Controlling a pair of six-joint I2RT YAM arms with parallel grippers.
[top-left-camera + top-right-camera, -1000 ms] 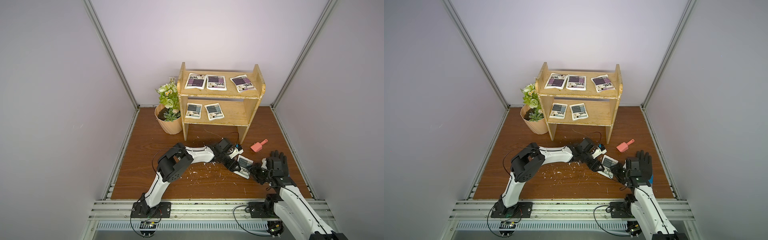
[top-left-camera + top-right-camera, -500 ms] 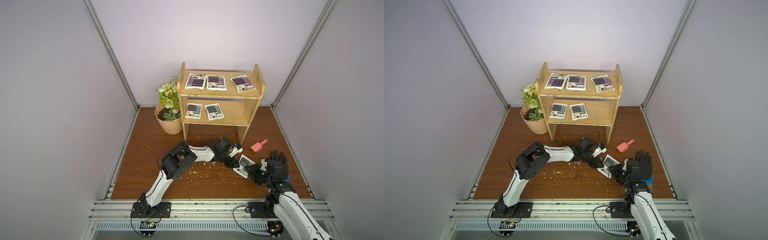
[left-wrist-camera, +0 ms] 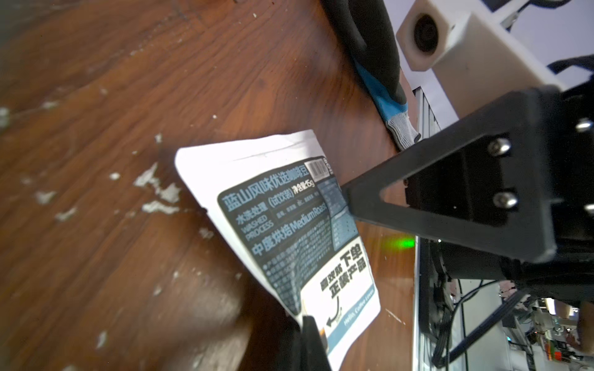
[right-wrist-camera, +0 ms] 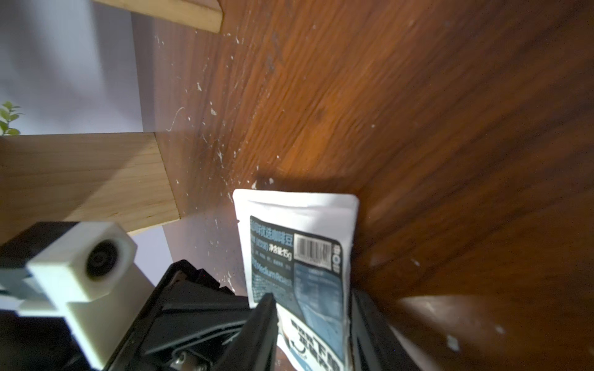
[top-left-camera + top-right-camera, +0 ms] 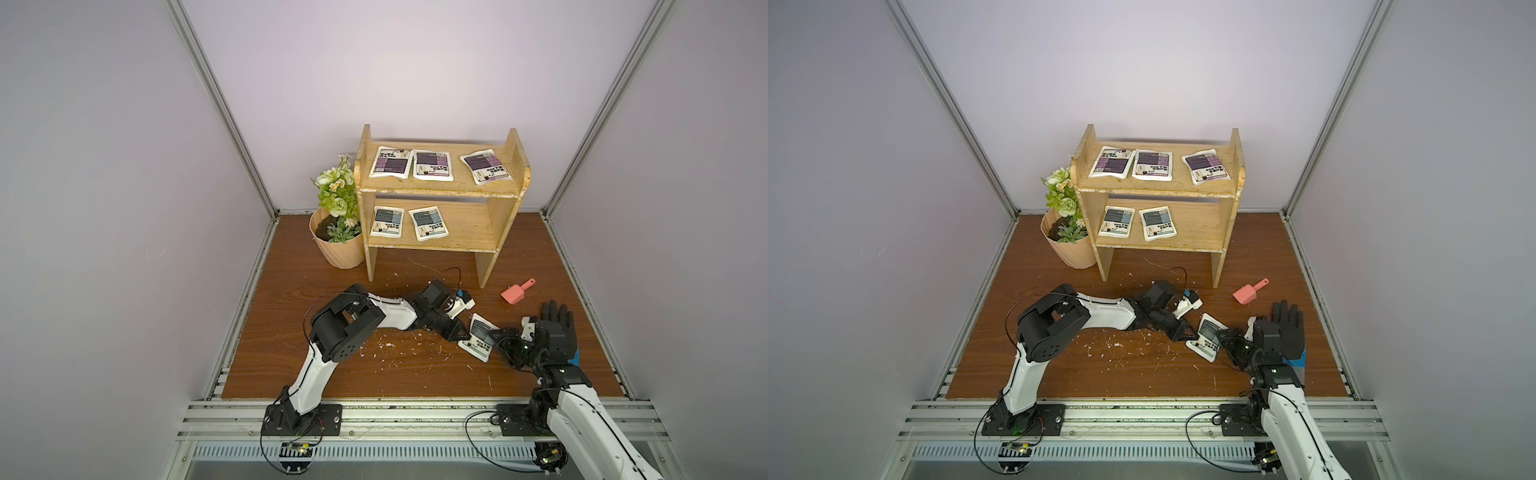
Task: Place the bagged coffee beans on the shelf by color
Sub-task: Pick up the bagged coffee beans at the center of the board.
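White film with a grey-blue printed panel is seen on the pouch (image 5: 478,338) that is held tilted low over the floor (image 5: 374,365) of brown wood, in front of the shelf (image 5: 440,193) and apart from it. Its corner nearer the left arm is pinched by the left gripper (image 5: 460,332), whose jaws are closed tight on the sealed edge. Its other end is between the open jaws of the right gripper (image 5: 500,337), not yet gripped: in the right wrist view the pouch (image 4: 299,244) is flanked on both faces by that gripper's fingers. On the shelf's top board three purple pouches (image 5: 432,165) are laid flat in a row; on the lower board two grey-blue pouches (image 5: 387,221) are laid side by side toward the flowerpot (image 5: 338,249) end. A pink scoop (image 5: 515,293) and a black glove (image 5: 557,332) are found on the floor near the right gripper, and white flecks (image 5: 388,345) are scattered over the wood.
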